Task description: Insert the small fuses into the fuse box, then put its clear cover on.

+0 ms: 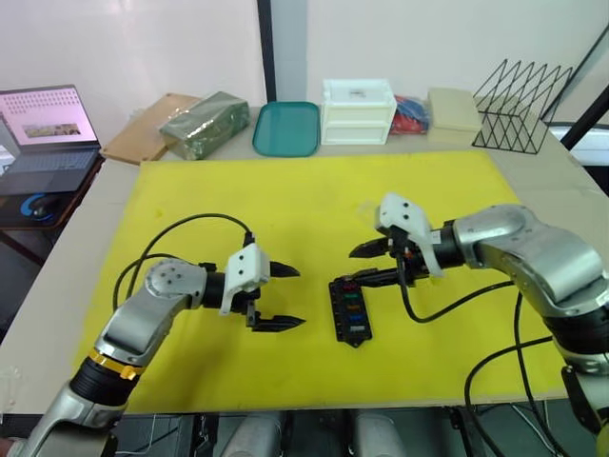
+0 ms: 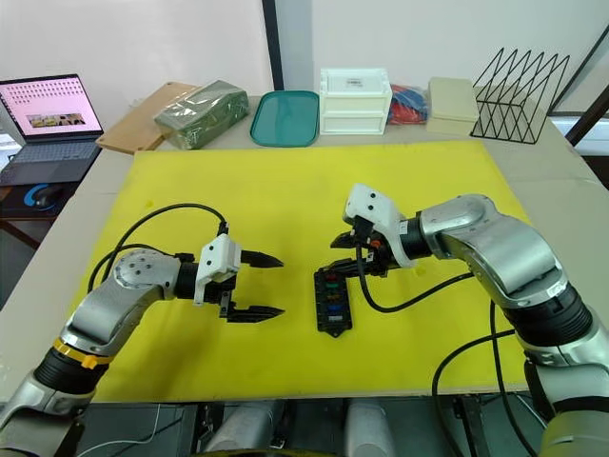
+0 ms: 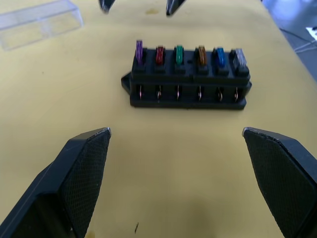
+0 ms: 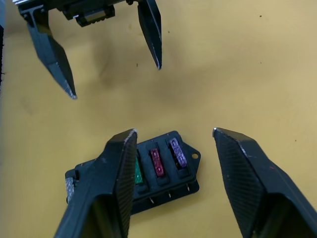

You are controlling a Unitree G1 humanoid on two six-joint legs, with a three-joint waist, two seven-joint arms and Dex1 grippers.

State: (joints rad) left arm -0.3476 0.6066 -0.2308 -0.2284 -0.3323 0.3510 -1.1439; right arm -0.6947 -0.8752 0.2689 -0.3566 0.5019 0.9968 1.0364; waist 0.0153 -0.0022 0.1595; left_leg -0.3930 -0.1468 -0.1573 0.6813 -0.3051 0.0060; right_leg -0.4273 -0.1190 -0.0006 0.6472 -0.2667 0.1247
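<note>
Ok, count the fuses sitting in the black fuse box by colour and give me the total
Fuses in the fuse box:
purple fuse: 1
red fuse: 1
green fuse: 1
amber fuse: 1
blue fuse: 1
grey fuse: 1
Total: 6

We see a yellow mat [image 1: 285, 219] covering most of the table [image 1: 57, 286]. Along the far edge, from left to right, lie a wooden board [image 1: 143, 129], a green packet [image 1: 203, 122] partly on it, a teal tray [image 1: 286, 128], a white drawer unit [image 1: 359, 111], a bundle of red and blue items [image 1: 410, 112], a cream box [image 1: 454, 109] and a black wire rack [image 1: 521, 93]. Off the table's far left an open laptop [image 1: 43, 129] shows a lit screen.
</note>
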